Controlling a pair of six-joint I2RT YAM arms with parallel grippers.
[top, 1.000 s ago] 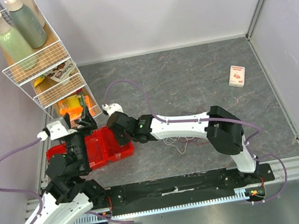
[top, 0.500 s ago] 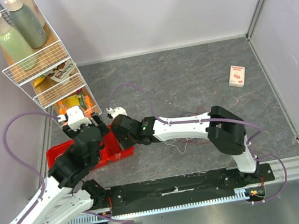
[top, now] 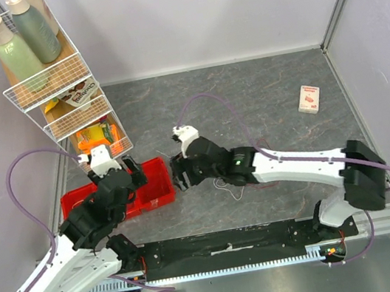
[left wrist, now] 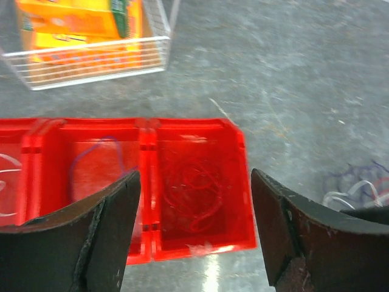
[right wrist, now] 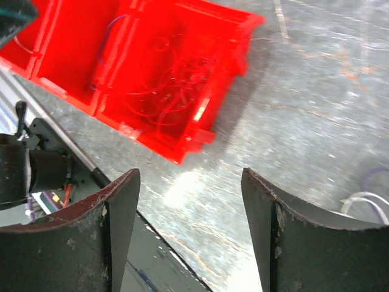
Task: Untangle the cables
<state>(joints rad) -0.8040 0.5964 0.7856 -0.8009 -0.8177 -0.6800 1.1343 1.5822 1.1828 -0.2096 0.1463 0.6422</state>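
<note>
Jaws of the right gripper [right wrist: 188,176] have just parted, empty. Red cable [right wrist: 173,91] lies in the red bin [right wrist: 234,67] ahead: one sorted.

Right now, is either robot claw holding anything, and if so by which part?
Nothing is held: the left gripper and the right gripper both stand open, with nothing between their jaws.

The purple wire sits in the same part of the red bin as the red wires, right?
Not quite. The purple wire sits in the part next door; a wall of the red bin separates it from the red wires. The left wrist view shows it.
</note>
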